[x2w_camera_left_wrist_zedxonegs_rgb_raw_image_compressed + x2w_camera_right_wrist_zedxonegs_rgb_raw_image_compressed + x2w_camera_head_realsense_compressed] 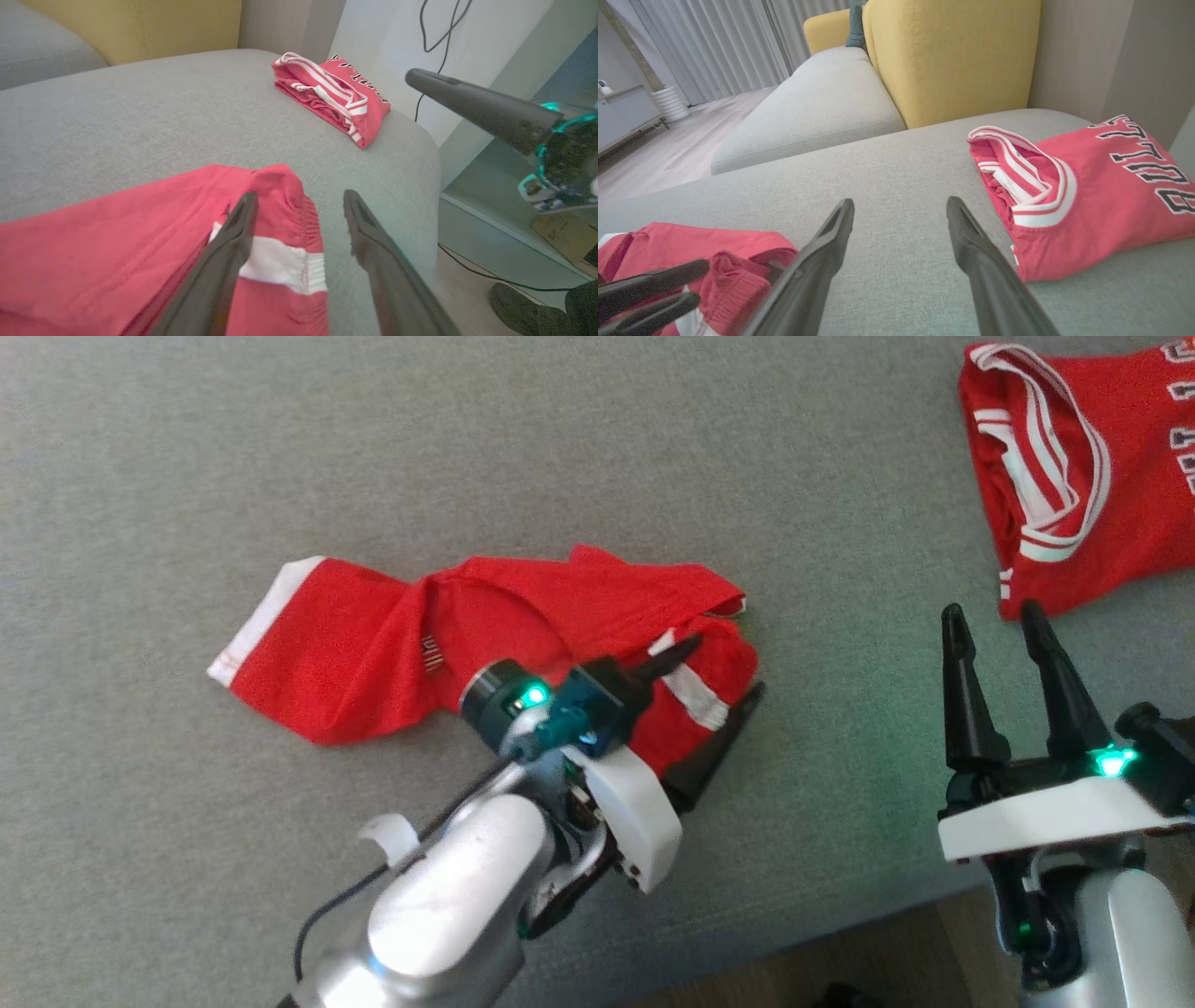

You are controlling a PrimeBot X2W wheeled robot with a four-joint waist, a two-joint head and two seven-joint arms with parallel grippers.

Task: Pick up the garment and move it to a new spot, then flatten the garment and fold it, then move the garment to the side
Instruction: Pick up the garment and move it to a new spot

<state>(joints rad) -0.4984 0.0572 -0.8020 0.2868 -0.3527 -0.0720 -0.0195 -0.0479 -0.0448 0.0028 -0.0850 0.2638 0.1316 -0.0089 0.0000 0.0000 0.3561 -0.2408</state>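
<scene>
The red shorts (392, 653) lie crumpled on the grey sofa cushion (560, 448), well to the left of the folded red jersey (1074, 476). Their end farthest from the jersey is a leg opening edged in a white band (266, 621). The middle is bunched into loose ridges.

At the end nearest the jersey, the left gripper (726, 665) reaches in low with its fingers spread. In the left wrist view one finger (233, 242) lies over the fabric by the gathered, white-striped waistband (280, 266). The other sits over bare cushion just past the cloth's edge, so nothing is pinched yet.

The right gripper (991, 609) hovers between shorts and jersey, nearer the jersey. Its fingers are parted and empty, touching neither garment.

The shorts look thin, light and limp, so I'd expect them to drape and sag from any single hold, and the smooth knit may slip. The elastic waistband is the thickest, firmest part and the best place to pinch. A second grip on the waistband's far corner would help spread the cloth flat.
</scene>
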